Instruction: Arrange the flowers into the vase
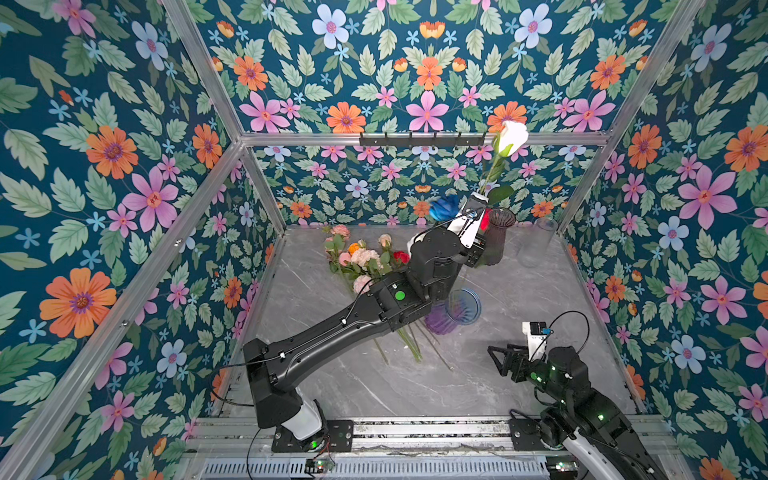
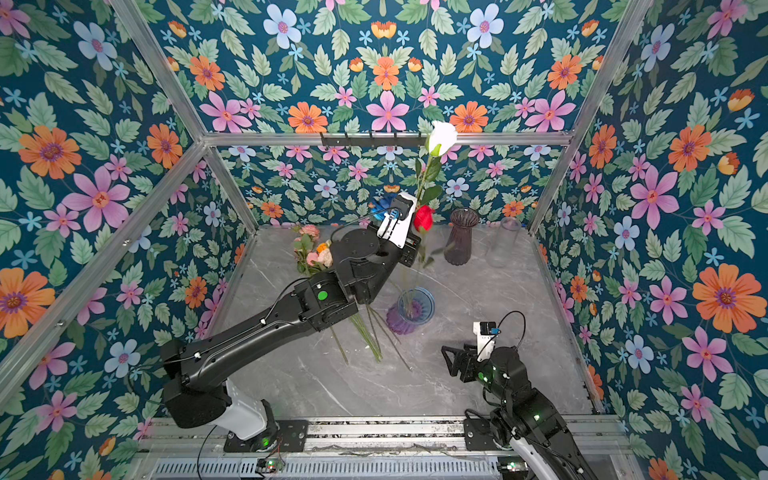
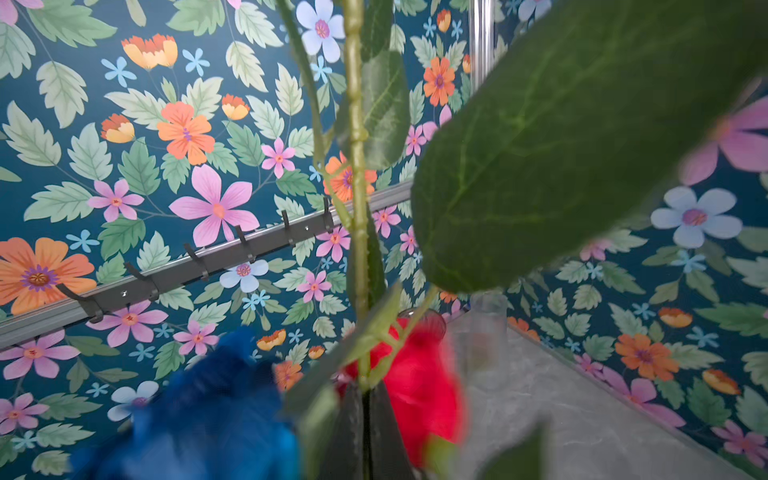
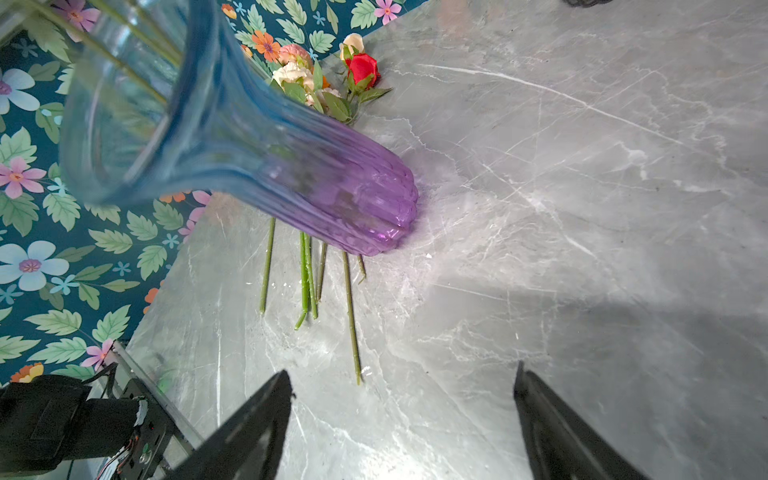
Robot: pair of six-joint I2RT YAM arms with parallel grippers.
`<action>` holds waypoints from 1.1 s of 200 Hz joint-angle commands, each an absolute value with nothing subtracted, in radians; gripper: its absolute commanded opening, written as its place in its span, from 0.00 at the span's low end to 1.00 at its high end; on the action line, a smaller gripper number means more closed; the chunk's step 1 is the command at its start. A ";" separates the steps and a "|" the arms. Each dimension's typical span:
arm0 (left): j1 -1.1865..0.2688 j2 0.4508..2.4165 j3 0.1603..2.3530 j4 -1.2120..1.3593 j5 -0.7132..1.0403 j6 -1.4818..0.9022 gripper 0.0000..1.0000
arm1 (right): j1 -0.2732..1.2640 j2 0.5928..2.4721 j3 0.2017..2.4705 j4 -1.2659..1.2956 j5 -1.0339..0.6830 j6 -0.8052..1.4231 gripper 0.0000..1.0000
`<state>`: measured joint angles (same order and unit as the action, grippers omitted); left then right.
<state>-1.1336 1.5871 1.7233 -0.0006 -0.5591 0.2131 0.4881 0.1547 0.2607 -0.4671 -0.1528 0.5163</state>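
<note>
My left gripper [image 3: 365,390] is shut on the green stem of a white rose [image 1: 513,137], held upright and high over the table. In both top views the stem runs down toward the mouth of the blue-and-purple vase [image 1: 457,311] [image 2: 411,309]. A blue flower [image 1: 444,208] and a red one [image 2: 424,216] stand beside the gripper, and green stems show inside the vase [image 4: 249,158]. More flowers [image 1: 361,257] lie in a pile on the table behind the left arm. My right gripper [image 1: 496,359] [image 4: 401,382] is open and empty, low over the table in front of the vase.
A dark ribbed vase [image 1: 496,237] and a clear glass vase [image 1: 538,241] stand at the back right of the marble table [image 1: 561,311]. A hook rail [image 1: 422,140] crosses the back wall. The pile's stem ends [image 4: 307,286] stick out past the vase's base.
</note>
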 commanded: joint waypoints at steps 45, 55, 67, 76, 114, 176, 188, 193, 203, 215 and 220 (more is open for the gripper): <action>-1.136 1.559 1.688 0.085 -0.693 0.317 0.00 | 0.489 0.146 0.258 -0.460 -0.146 0.519 0.85; -1.135 1.559 1.689 0.086 -0.692 0.316 0.00 | 0.488 0.146 0.259 -0.460 -0.146 0.520 0.85; -1.137 1.558 1.689 0.089 -0.686 0.310 0.00 | 0.488 0.144 0.259 -0.461 -0.146 0.519 0.85; -1.136 1.561 1.689 0.088 -0.684 0.308 0.00 | 0.489 0.143 0.258 -0.462 -0.147 0.520 0.85; -1.136 1.570 1.672 0.101 -0.686 0.302 0.00 | 0.489 0.143 0.257 -0.459 -0.152 0.518 0.85; -1.136 1.476 1.547 0.112 -0.709 0.244 0.00 | 0.489 0.149 0.257 -0.456 -0.153 0.517 0.86; -1.136 1.451 1.530 0.096 -0.721 0.230 0.00 | 0.488 0.151 0.257 -0.454 -0.154 0.517 0.86; -1.136 1.438 1.522 0.090 -0.724 0.222 0.00 | 0.489 0.154 0.257 -0.453 -0.156 0.515 0.86; -1.136 1.408 1.501 0.079 -0.730 0.204 0.00 | 0.489 0.165 0.258 -0.447 -0.160 0.514 0.86; -1.136 1.368 1.468 0.068 -0.742 0.179 0.00 | 0.489 0.189 0.262 -0.434 -0.170 0.509 0.86; -1.135 1.350 1.452 0.063 -0.747 0.168 0.00 | 0.489 0.204 0.263 -0.426 -0.178 0.506 0.85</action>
